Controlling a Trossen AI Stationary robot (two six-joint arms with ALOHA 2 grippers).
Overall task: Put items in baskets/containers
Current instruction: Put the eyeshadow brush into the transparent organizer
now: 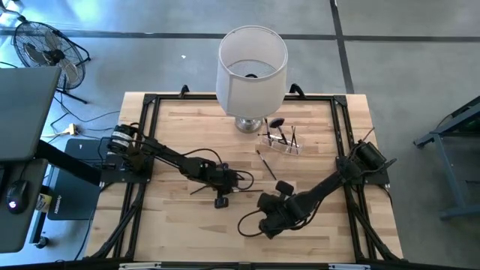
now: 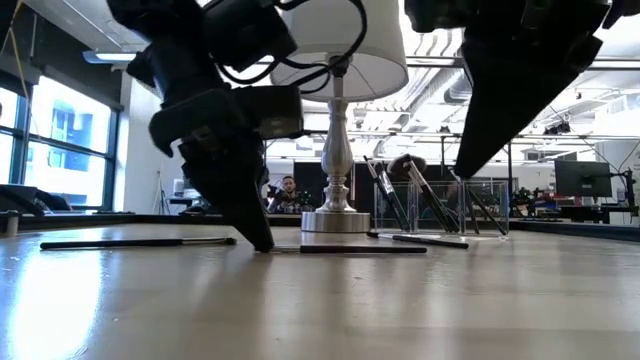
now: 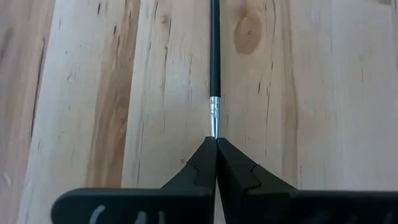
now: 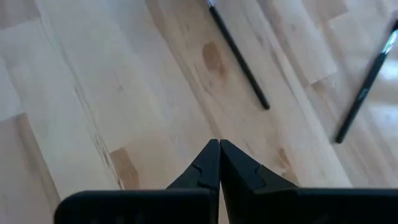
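left wrist alone shows brush point(image 3: 214, 62) pinched.

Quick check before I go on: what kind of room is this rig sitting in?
Probably an open office or lab workspace. Past the wooden table the low view shows monitors on desks, exposed ceiling ducts and a seated person; the high view shows a floor fan.
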